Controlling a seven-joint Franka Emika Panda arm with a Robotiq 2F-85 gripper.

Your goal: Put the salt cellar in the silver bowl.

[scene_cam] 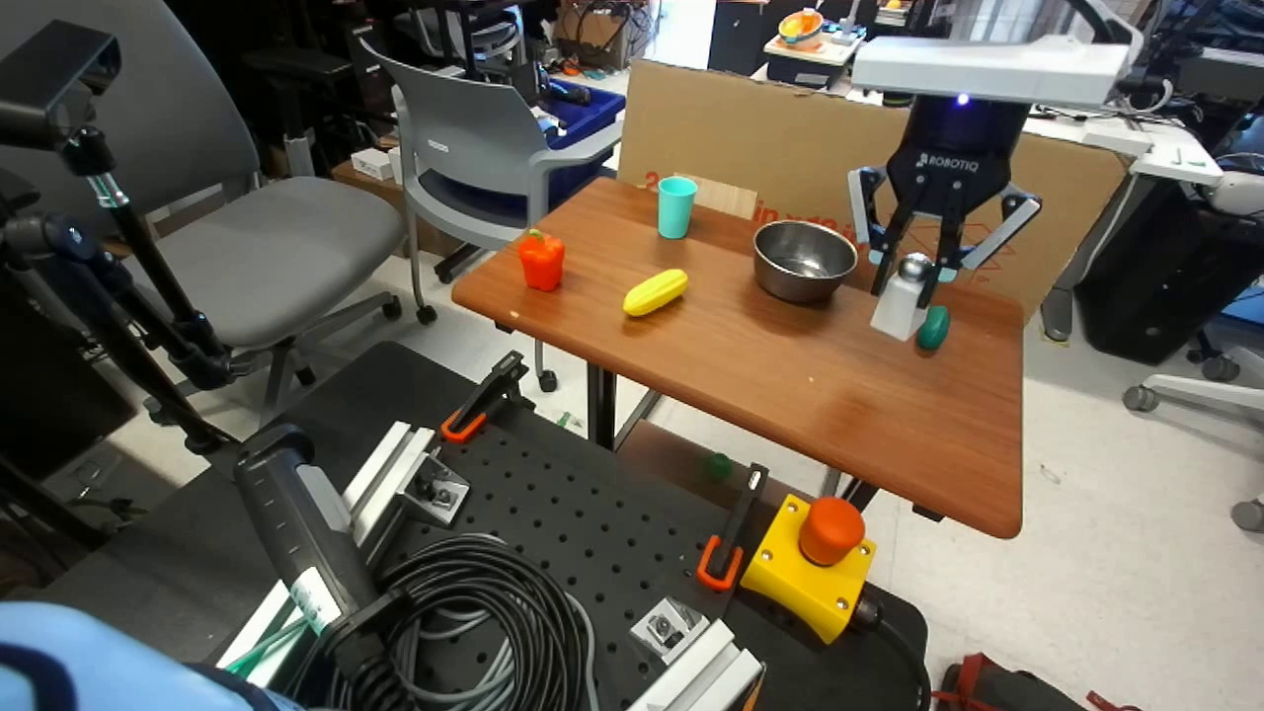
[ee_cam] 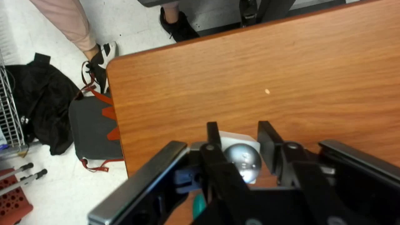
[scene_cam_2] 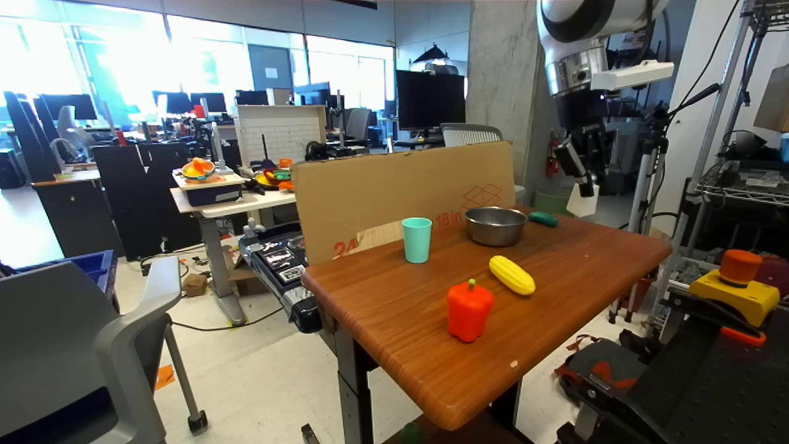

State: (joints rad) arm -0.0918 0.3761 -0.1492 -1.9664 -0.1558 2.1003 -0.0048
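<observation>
Holds salt cellar (scene_cam: 896,314) aloft, tilted, between narrowed jaws of gripper (scene_cam: 902,294). Likely light, stiff, slick; best taken by flat sides (scene_cam_2: 581,205), below cap (scene_cam: 914,265). In an exterior view, needs carrying toward ten o'clock, to silver bowl (scene_cam: 796,287).

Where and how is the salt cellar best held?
Likely best: grip the salt cellar by its upper body, just under the metal cap, from above, fingers on opposite sides, as now. The body narrows upward there, and this leaves the lower end free for the silver bowl.
</observation>
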